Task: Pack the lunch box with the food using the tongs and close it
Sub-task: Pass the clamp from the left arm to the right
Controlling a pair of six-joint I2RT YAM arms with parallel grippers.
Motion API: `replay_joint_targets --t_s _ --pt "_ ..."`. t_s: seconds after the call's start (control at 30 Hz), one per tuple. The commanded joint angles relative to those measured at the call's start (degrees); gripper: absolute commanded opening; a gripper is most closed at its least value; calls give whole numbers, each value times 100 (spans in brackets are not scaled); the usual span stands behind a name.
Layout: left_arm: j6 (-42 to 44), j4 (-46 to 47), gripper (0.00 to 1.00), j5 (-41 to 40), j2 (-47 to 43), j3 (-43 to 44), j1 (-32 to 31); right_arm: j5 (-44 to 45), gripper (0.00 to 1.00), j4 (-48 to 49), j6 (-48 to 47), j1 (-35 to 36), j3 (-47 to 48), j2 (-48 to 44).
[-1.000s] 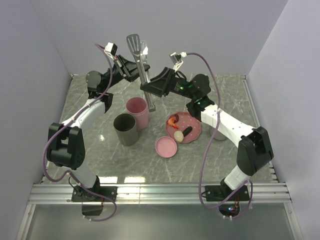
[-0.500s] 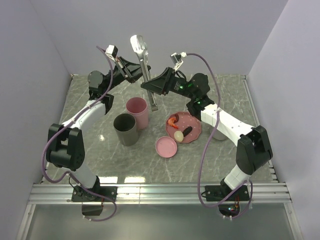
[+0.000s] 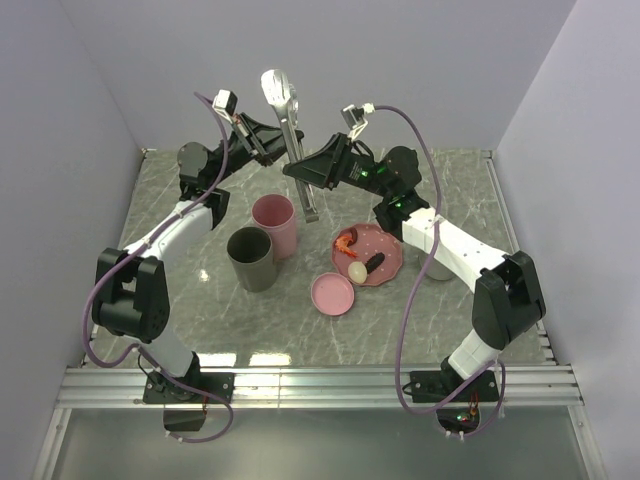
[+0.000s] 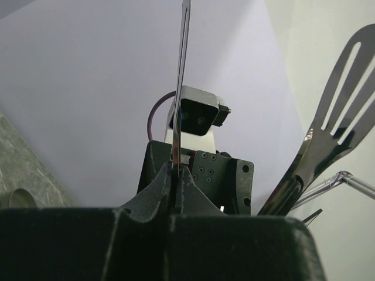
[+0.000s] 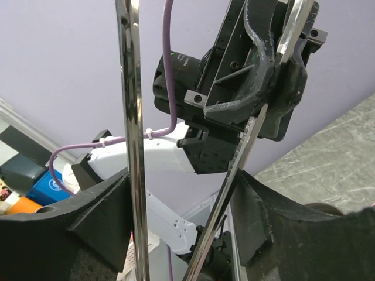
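**Tongs held aloft between both grippers**

On the grey marble table a dark grey cup and a pink cup stand touching, near a pink speckled plate and a pink round dish. Above them the tongs hang tilted. The left gripper is clamped on one arm of them, and the right gripper presses on both. The shrimp, egg-shaped lump and sausage lie on the plate. The right arm mostly hides a metal object.

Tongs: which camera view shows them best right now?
Top external: the tongs show whole, end to end, nearly upright. Left wrist shows one arm edge-on and the slotted head; right wrist shows only two arms crossing between its fingers.
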Motion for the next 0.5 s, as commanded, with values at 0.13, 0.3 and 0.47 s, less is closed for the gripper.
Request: replay_joint_targets --t_s 0.13,0.3,0.47 --pt "184 338 0 160 -286 -37 -104 213 71 433 176 -85 150 24" --pt "167 312 0 125 -277 -63 -112 318 72 460 221 -103 71 24" --pt "158 145 0 38 -312 -160 -121 432 72 556 378 -112 -34 33"
